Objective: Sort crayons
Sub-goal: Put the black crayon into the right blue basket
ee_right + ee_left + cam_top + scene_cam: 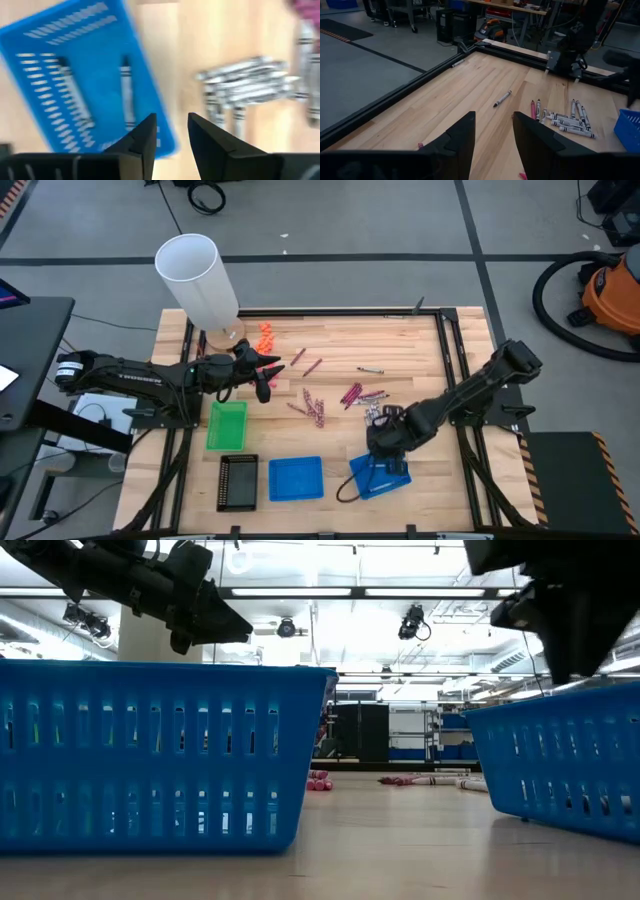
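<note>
The crayons lie loose on the wooden table: a maroon cluster, a magenta group, a grey pile and a single grey one. Two grey crayons lie on the floor of the right-hand blue tray. My right gripper points down over that tray's far edge, open, with nothing between its fingers. Near the table's far left, my left gripper hangs above the table, open and holding nothing.
A green tray, a black tray and a second blue tray stand along the near left. A tall white tube and orange pieces are at the far left. A black frame edges the table.
</note>
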`<action>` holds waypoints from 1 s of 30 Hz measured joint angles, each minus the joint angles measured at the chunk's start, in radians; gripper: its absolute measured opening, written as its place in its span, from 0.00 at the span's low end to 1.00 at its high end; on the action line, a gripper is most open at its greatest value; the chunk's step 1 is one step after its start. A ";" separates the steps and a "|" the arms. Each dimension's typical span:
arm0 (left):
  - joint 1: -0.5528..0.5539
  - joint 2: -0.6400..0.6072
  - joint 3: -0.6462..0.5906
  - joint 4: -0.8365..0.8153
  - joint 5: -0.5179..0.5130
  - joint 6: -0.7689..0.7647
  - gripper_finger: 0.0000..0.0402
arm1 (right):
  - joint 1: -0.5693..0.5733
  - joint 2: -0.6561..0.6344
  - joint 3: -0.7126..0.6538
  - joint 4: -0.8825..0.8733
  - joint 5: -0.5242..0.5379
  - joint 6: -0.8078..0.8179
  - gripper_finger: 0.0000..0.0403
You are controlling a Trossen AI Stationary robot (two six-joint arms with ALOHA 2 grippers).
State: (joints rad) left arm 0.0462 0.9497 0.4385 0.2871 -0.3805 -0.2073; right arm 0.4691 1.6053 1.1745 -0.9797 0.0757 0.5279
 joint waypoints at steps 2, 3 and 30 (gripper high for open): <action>0.000 0.000 0.000 -0.001 0.000 0.000 0.35 | -0.016 0.001 -0.001 -0.045 0.023 -0.019 0.29; 0.000 0.000 0.000 -0.001 0.000 0.000 0.35 | -0.023 0.001 -0.009 -0.060 0.032 -0.026 0.28; 0.002 0.000 0.000 -0.077 0.000 0.045 0.35 | -0.652 -0.022 -0.257 0.365 0.084 -0.650 0.24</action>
State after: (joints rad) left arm 0.0486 0.9497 0.4385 0.2103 -0.3805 -0.1623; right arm -0.1833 1.5837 0.9170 -0.6150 0.1593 -0.1226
